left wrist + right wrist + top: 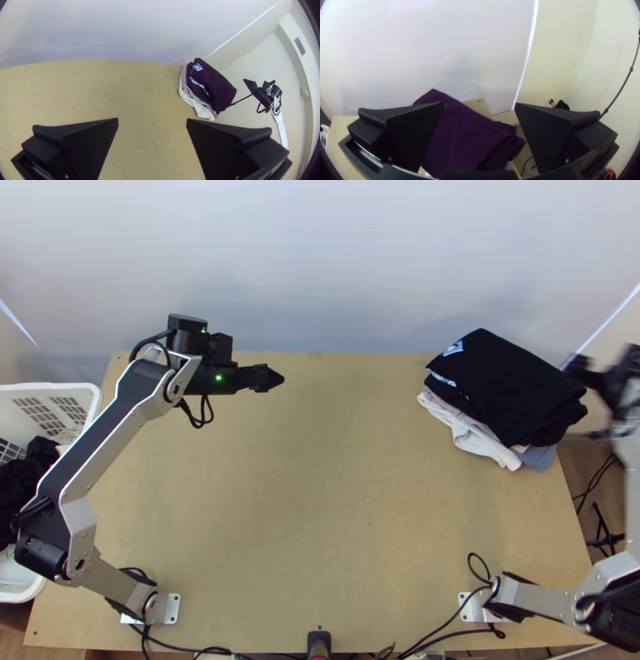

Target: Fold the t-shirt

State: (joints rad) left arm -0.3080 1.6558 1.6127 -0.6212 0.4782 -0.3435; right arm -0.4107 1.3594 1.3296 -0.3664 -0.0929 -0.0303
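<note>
Holding its fingers spread and empty, the right gripper [578,366] points toward the folded black t-shirt [520,384] near its fingertips, atop a stack that includes a white garment [472,434]. Across the wooden table [320,500], the left gripper [274,378] also has parted, empty fingers. Behind those fingers, a white laundry basket [92,394] contains dark clothing [22,480].

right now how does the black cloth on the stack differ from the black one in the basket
The stack's black cloth is neatly folded; the basket's black cloth lies bunched. The stack's black cloth tops other garments on the table; the basket's black cloth sits inside the white basket. Both look black.
</note>
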